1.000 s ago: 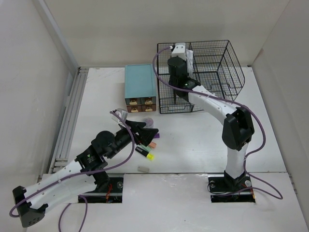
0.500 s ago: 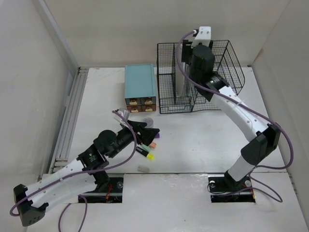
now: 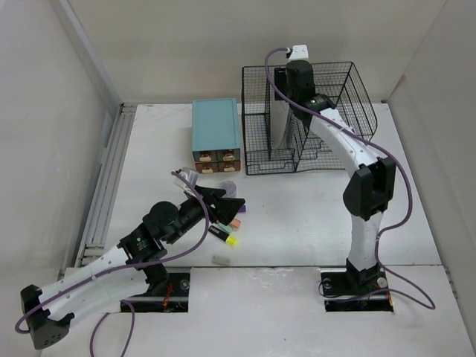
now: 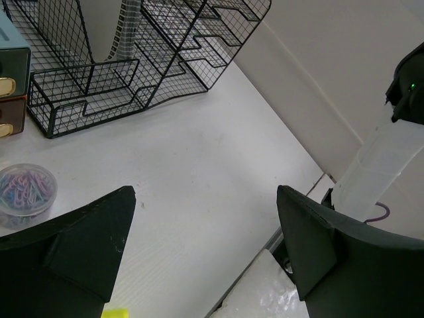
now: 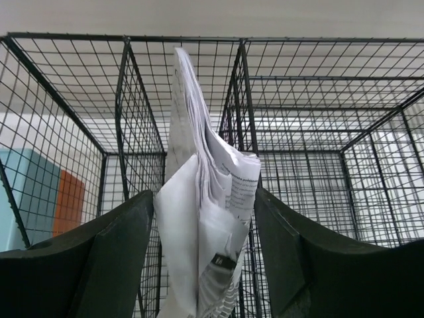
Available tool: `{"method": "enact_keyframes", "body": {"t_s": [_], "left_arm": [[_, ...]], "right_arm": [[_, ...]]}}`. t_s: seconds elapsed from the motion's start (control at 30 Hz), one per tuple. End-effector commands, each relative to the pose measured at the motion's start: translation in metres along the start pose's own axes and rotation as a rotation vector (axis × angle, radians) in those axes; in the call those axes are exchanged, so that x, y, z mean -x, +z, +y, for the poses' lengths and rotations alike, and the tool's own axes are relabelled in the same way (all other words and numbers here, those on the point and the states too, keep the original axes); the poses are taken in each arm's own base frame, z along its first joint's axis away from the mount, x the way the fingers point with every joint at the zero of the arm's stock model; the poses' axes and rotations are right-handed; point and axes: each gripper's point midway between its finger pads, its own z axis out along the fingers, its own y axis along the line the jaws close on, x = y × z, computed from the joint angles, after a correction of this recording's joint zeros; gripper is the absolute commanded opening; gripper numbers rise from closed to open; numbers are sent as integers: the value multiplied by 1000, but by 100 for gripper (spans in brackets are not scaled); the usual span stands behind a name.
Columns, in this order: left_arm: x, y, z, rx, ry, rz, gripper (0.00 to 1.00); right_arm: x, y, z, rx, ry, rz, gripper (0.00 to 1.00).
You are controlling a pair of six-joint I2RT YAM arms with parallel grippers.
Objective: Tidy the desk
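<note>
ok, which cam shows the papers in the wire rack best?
Right wrist: the papers stand upright mid-frame inside the right gripper. Top external shows only a white strip inside the rack; left wrist just their lower part, cropped.

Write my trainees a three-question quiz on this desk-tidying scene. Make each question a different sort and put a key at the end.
1. Fill the gap: the round tub on the desk holds coloured ____.
2. True or false: the left hand is shut.
3. Choose one: the papers stand A) in the wire rack; B) flat on the desk; C) in the left hand.

Key
1. paper clips
2. False: it is open with nothing between its fingers.
3. A
</note>
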Motion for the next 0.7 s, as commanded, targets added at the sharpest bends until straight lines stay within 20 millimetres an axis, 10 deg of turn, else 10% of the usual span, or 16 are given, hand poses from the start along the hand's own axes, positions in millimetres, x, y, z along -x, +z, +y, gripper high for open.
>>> {"method": "enact_keyframes", "body": {"t_s": [0.0,0.17,0.33,0.67], "left_arm": [[10,-1,-6,-17,-12,-41,86],[10,-1,-5,-17,-2,-41,86],[10,-1,-5,-17,-2,-41,86],[12,-3,-6,-22,-4,-49,86]], "right_arm": [[41,-10,-7,37,62,-54,68],[18,4,-5,33,52,26,58],[10,8,-6,64,73,59,21],[15,0,-2,120,104,75,0]]}}
